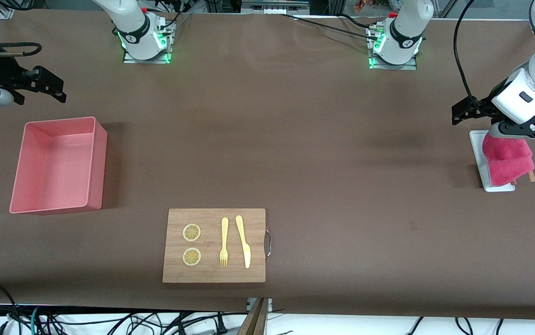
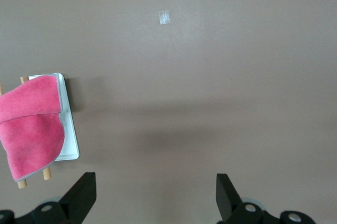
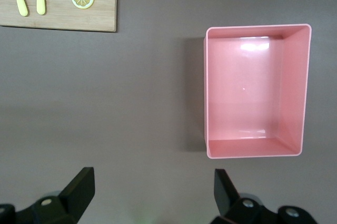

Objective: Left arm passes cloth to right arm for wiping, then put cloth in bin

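The magenta-red cloth (image 1: pixel 507 158) lies folded on a small white tray (image 1: pixel 477 153) at the left arm's end of the table. It also shows in the left wrist view (image 2: pixel 31 129). My left gripper (image 1: pixel 525 132) hangs in the air high above the table, to one side of the cloth, open and empty, and its jaws (image 2: pixel 155 195) stand wide apart. The light pink bin (image 1: pixel 99 163) stands empty at the right arm's end and also shows in the right wrist view (image 3: pixel 205 92). My right gripper (image 1: pixel 50 88) hovers over bare table beside the bin, open and empty (image 3: pixel 152 192).
Two wooden sticks (image 2: pixel 46 174) poke out from under the cloth on the tray (image 2: pixel 71 139). A wooden cutting board (image 1: pixel 213 274) lies near the front camera, with a yellow fork (image 1: pixel 224 242), a knife (image 1: pixel 244 242) and two lemon slices (image 1: pixel 192 232).
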